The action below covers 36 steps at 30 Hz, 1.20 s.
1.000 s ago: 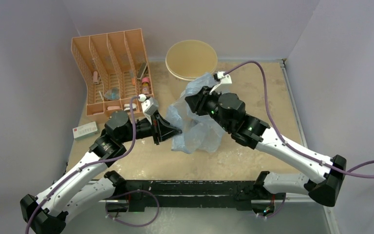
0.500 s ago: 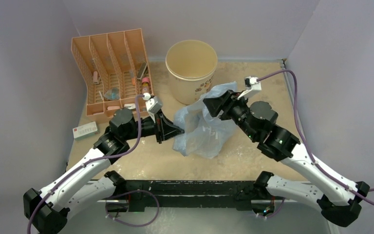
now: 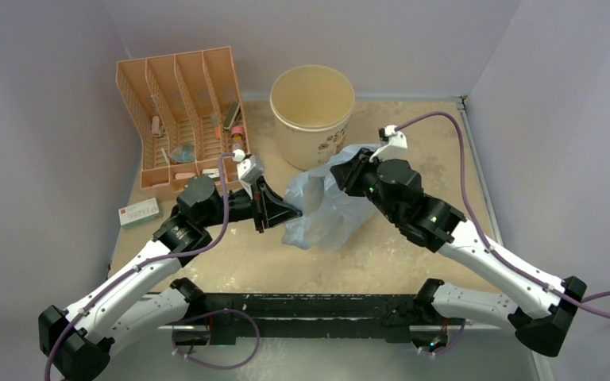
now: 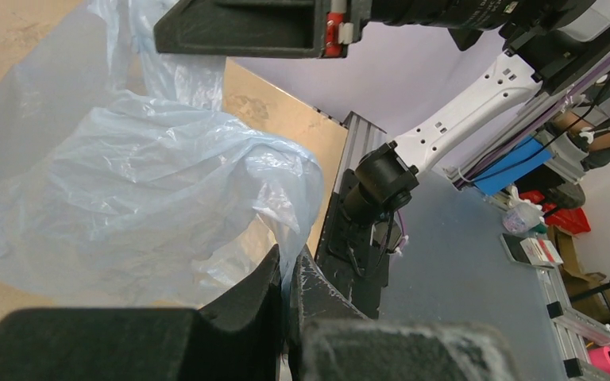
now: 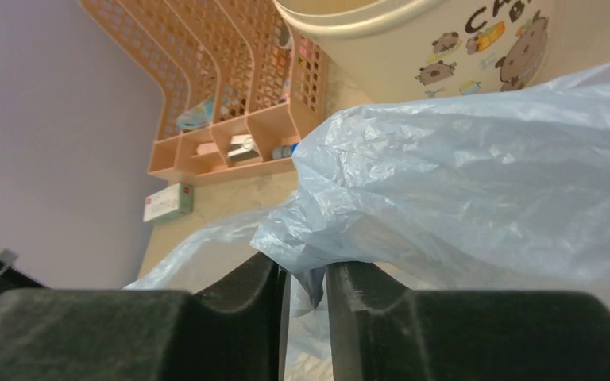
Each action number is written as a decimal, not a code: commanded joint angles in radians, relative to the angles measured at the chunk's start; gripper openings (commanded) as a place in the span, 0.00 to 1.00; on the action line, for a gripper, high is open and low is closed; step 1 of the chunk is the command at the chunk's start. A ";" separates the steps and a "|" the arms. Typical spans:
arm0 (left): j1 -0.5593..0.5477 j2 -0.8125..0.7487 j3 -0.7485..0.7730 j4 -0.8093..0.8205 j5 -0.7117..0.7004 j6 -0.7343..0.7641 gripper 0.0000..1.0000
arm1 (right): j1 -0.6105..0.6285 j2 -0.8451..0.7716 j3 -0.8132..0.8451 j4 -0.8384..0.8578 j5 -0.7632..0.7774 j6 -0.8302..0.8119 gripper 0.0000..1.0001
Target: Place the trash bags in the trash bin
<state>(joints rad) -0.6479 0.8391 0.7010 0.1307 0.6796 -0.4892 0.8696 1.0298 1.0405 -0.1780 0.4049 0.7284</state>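
Note:
The light-blue translucent trash bag (image 3: 327,213) hangs crumpled above the table between my two arms, just in front of the cream trash bin (image 3: 302,147). My left gripper (image 3: 290,213) is shut on the bag's left edge, and the film (image 4: 127,175) runs pinched between its fingers (image 4: 287,262). My right gripper (image 3: 340,176) is at the bag's upper right. Its jaws (image 5: 306,266) stand narrowly apart, with a loose fold of the bag (image 5: 461,175) hanging between them. The bin (image 5: 445,48) stands upright behind the bag.
An orange slotted organizer rack (image 3: 183,111) with small items stands at the back left, also in the right wrist view (image 5: 230,79). A small white box (image 3: 138,211) lies on the table in front of it. Grey walls close in the table on three sides.
The right gripper dropped from the bin's rim, swung right with wider jaws, then came back to the bag with jaws narrower. The bag sank lower. The left gripper kept its hold.

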 commanded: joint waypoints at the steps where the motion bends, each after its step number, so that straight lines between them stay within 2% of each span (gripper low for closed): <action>1: 0.007 -0.016 0.032 0.056 -0.002 -0.018 0.00 | 0.002 -0.069 -0.024 0.091 -0.128 -0.048 0.22; 3: 0.005 -0.008 0.034 0.064 0.004 -0.019 0.00 | 0.002 -0.084 -0.035 0.121 -0.230 -0.075 0.13; 5: 0.005 0.000 0.039 0.064 0.010 -0.014 0.00 | 0.002 -0.104 -0.049 0.144 -0.305 -0.081 0.12; 8: 0.005 0.004 0.039 0.069 0.011 -0.008 0.00 | 0.001 -0.152 -0.102 0.223 -0.409 -0.071 0.16; 10: 0.007 0.001 0.034 0.077 0.009 -0.008 0.00 | 0.001 -0.157 -0.116 0.277 -0.532 -0.076 0.19; 14: 0.005 0.003 0.025 0.093 0.026 -0.009 0.00 | 0.002 -0.117 -0.106 0.311 -0.680 -0.074 0.21; 16: 0.006 0.007 0.022 0.103 0.042 -0.009 0.00 | 0.002 -0.086 -0.105 0.329 -0.732 -0.076 0.26; 21: 0.006 0.000 0.012 0.113 0.051 -0.011 0.00 | 0.002 -0.012 -0.090 0.358 -0.780 -0.058 0.33; 26: 0.006 -0.028 -0.006 0.123 0.052 -0.011 0.00 | -0.002 -0.006 -0.097 0.363 -0.752 -0.044 0.52; 30: 0.006 -0.043 -0.012 0.119 0.050 -0.009 0.00 | -0.014 -0.003 -0.100 0.346 -0.751 -0.039 0.59; 32: 0.005 -0.053 -0.013 0.113 0.036 -0.012 0.00 | -0.018 -0.002 -0.104 0.347 -0.784 -0.051 0.61; 34: 0.005 -0.058 -0.013 0.113 0.024 -0.020 0.00 | -0.020 -0.007 -0.113 0.354 -0.820 -0.072 0.69; 36: 0.006 -0.058 -0.014 0.125 0.020 -0.034 0.00 | -0.023 -0.013 -0.127 0.378 -0.884 -0.094 0.70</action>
<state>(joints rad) -0.6437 0.7959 0.6884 0.1795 0.7181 -0.5007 0.8486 1.0378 0.9249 0.1276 -0.3454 0.6769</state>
